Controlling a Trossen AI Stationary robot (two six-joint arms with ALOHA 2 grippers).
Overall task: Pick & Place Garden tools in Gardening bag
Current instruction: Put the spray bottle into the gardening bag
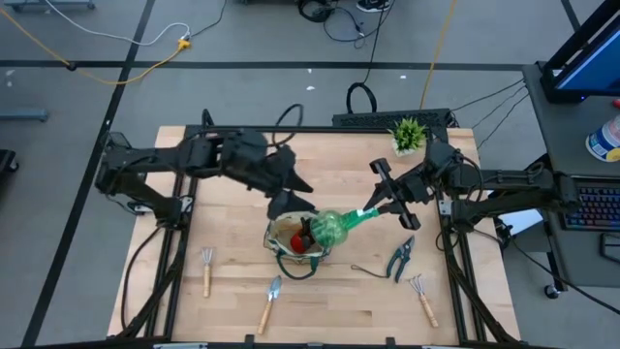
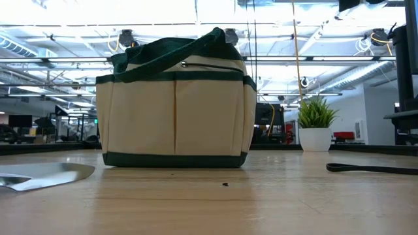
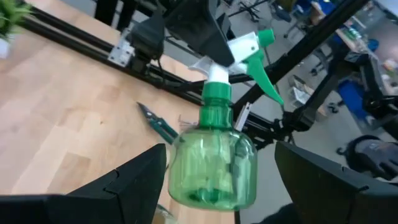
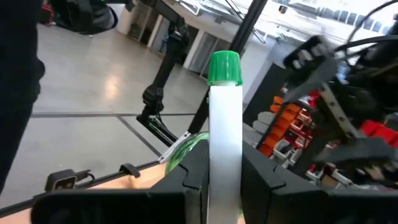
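The green spray bottle (image 1: 334, 229) hangs tilted over the mouth of the gardening bag (image 1: 291, 254), so the left hand can take it. The right hand (image 1: 390, 202) is clamped on its white nozzle; the left hand (image 1: 288, 201) sits wide open, empty, high above the bag, beside the bottle

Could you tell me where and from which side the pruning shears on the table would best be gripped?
Grip the pruning shears across their teal handles, coming straight down from above. They lie flat on the table, clear of the fork-rake, and the paired handles look like the thickest part for an end effector to close on.
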